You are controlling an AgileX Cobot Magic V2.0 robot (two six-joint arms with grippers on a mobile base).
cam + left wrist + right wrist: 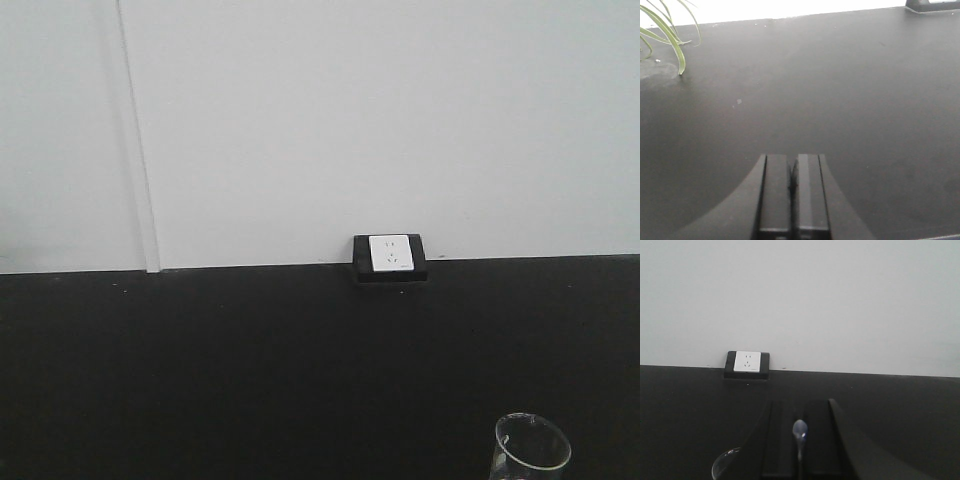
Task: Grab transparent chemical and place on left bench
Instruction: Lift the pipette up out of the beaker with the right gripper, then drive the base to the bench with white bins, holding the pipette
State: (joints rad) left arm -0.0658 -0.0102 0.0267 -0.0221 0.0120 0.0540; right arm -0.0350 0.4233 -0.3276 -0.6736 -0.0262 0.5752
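Beaker: clear glass, seen L of fingers of R gripper, at lower L of R wrist view. Front view shows only its rim, bottom R corner, w/ black counter behind.
R gripper: not on beaker, thin object w/ pale rounded tip btw the fingers.
L gripper: fingers pressed together, low over counter.
Counter: matte black, wide.
Socket: white, black surround, at counter's back edge.
Wall: plain white, rises behind socket.
Plant: thin green leaves, far L corner of L wrist view.
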